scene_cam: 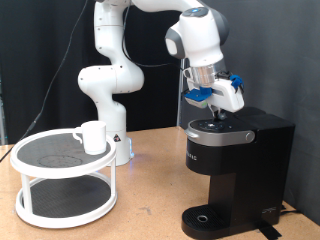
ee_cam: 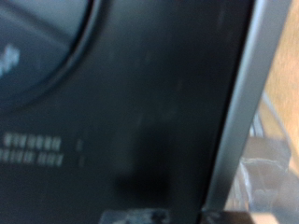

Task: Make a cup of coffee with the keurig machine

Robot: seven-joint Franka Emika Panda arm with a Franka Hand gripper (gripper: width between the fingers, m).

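Observation:
The keurig machine is a matte-black box with a silver-ringed top panel, standing at the exterior view's right. My gripper hangs tilted down onto its closed lid, fingertips touching or almost touching the top panel. The fingers are hidden against the black lid, and nothing shows between them. The wrist view is filled by the machine's black surface, very close and blurred. The cup is a white mug standing on the upper tier of a white round rack at the exterior view's left, far from the gripper.
The two-tier white rack stands on the wooden table at the exterior view's left. The robot's white base rises behind it. The machine's round drip base has nothing on it. A black curtain forms the backdrop.

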